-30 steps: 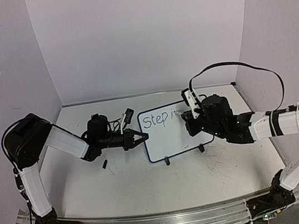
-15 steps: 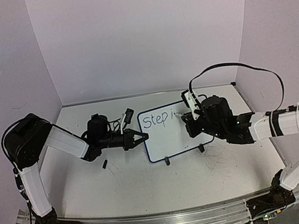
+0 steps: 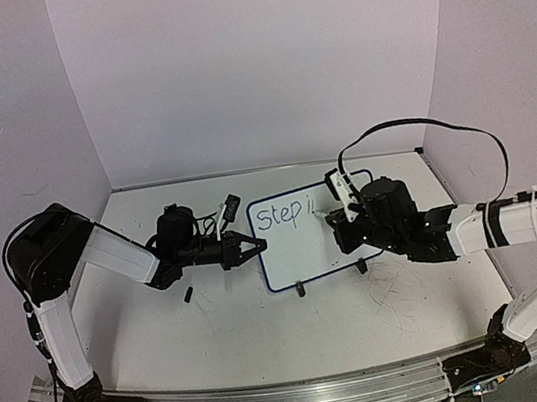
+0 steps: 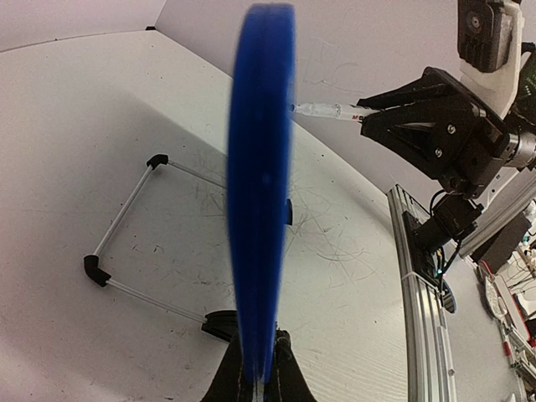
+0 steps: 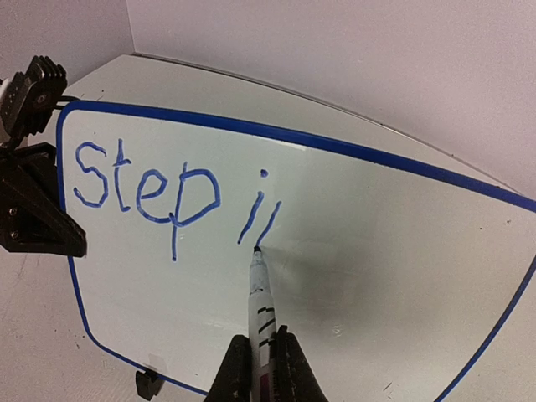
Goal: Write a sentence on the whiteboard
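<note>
Between the clenched right jaws, a white marker (image 5: 260,293) touched its tip to the small blue-framed whiteboard (image 5: 402,276) standing on the table (image 3: 248,335), left jaws clamping its edge; the blue handwritten sentence (image 5: 167,197) had gained a stroke past "Step i", so most words remained.

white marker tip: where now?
Right wrist view: the white marker in the right gripper has its tip on the blue-framed whiteboard, at the foot of the stroke after "Step i".
</note>
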`<state>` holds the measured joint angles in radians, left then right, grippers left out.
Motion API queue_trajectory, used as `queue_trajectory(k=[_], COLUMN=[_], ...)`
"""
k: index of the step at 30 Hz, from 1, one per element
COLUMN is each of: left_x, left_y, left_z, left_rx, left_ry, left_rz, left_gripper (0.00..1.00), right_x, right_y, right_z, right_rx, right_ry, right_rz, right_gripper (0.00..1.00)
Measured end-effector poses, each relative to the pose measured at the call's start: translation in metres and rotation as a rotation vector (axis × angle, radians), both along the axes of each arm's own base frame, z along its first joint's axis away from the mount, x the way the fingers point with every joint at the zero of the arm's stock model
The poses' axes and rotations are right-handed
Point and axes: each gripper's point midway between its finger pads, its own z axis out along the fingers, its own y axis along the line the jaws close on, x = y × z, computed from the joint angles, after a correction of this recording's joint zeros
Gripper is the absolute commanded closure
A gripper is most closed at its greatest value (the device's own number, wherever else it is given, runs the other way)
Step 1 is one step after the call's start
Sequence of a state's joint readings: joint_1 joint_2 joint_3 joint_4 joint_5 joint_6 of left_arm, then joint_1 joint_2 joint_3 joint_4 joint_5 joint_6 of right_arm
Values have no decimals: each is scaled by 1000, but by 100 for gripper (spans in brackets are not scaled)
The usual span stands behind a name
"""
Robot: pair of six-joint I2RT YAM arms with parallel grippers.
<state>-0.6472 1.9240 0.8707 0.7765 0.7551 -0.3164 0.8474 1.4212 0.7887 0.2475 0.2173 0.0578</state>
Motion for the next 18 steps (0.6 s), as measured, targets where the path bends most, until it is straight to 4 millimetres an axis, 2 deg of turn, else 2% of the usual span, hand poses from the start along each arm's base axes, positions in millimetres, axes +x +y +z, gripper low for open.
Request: queue_trajectory(k=[18], left_x=[1], left_y=[0], left_z=[0], left_rx=[1], left_ry=[2], left_rz=[3], left_gripper=[100], right_x=[7], right_y=[-1], right_z=[7], right_rx=[-1], right_ry=[-24], right_rz=[-35], right_gripper=[100])
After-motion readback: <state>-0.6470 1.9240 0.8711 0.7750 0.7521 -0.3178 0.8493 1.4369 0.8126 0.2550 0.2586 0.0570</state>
